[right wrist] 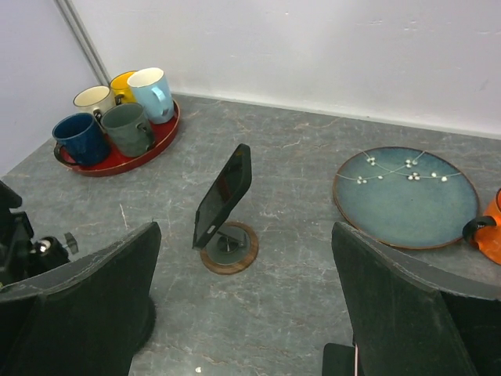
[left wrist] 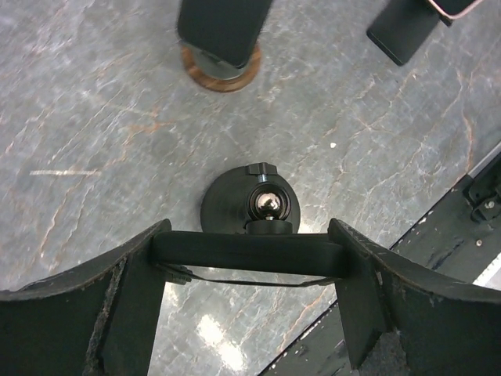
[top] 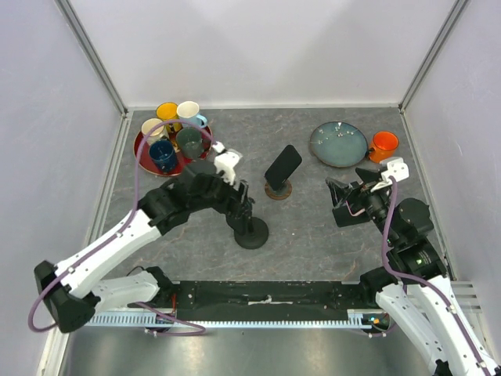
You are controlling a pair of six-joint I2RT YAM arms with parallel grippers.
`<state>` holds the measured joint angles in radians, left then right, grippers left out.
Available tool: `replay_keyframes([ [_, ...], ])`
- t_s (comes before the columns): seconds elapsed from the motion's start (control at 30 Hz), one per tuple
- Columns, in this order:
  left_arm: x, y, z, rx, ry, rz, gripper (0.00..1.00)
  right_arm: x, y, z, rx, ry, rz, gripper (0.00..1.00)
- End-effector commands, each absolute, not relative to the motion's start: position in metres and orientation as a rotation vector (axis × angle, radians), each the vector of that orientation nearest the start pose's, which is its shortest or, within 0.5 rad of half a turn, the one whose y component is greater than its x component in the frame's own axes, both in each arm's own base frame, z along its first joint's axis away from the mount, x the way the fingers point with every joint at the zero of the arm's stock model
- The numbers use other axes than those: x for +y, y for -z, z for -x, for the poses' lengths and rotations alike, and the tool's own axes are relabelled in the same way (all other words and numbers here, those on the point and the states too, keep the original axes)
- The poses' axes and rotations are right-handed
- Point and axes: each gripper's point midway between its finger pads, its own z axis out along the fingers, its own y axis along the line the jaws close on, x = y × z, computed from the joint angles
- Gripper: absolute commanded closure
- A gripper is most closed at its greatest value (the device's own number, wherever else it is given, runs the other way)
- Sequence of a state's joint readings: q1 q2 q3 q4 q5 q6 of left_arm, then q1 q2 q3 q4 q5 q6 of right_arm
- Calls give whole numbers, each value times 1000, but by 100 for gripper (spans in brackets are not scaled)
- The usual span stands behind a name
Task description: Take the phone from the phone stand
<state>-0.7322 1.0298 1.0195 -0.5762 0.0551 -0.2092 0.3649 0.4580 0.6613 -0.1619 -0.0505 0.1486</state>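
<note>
At the middle of the grey worktop point(top: 313, 243), I see the phone point(top: 283, 164) leaning back, tilted, on its phone stand point(top: 278, 190), a small one with a round wooden base. Both pincers are apart from it.

My left pincer point(left wrist: 250, 227) sits just near and left of it, over a black ball-head stand point(top: 253, 233). In the left wrist view a black crossbar point(left wrist: 246, 254) above the shiny ball runs from one finger to the other and touches both, so I read that pincer as clamped on the stand's top bar.

My right pincer point(right wrist: 244, 233) is released, its fingers spread wide with nothing between them, and it hangs to the right of the phone, facing it.

At the far left a red tray point(top: 139, 149) carries five mugs point(top: 189, 142). At the far right a blue-green plate point(top: 338, 144) lies just beside an orange mug point(top: 384, 143).
</note>
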Motion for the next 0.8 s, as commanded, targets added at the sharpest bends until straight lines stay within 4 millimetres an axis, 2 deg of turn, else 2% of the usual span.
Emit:
replay_keyframes([
  [0.0, -268, -293, -236, 1867, 601, -660, 79, 116, -327, -236, 1471, -481, 255, 2],
  [0.1, -288, -291, -228, 1843, 564, -725, 79, 117, -328, -235, 1471, -486, 260, 2],
  [0.23, -310, -290, -213, 1810, 597, -787, 79, 118, -327, -235, 1479, -489, 266, 2],
  [0.37, -318, -285, -208, 1802, 583, -818, 76, 120, -328, -236, 1491, -495, 276, 2],
  [0.47, -315, -280, -208, 1804, 572, -811, 67, 123, -328, -237, 1501, -502, 286, 2],
  [0.5, -313, -278, -207, 1805, 571, -807, 59, 123, -328, -237, 1502, -504, 291, 2],
  [0.57, -312, -279, -206, 1800, 581, -795, 51, 124, -326, -237, 1511, -507, 293, 2],
  [0.67, -308, -281, -203, 1785, 598, -776, 33, 125, -327, -237, 1514, -510, 295, 2],
  [0.7, -306, -280, -203, 1786, 600, -772, 24, 126, -326, -238, 1521, -514, 294, 2],
  [0.77, -305, -283, -201, 1774, 613, -760, 18, 127, -327, -238, 1527, -520, 300, 2],
])
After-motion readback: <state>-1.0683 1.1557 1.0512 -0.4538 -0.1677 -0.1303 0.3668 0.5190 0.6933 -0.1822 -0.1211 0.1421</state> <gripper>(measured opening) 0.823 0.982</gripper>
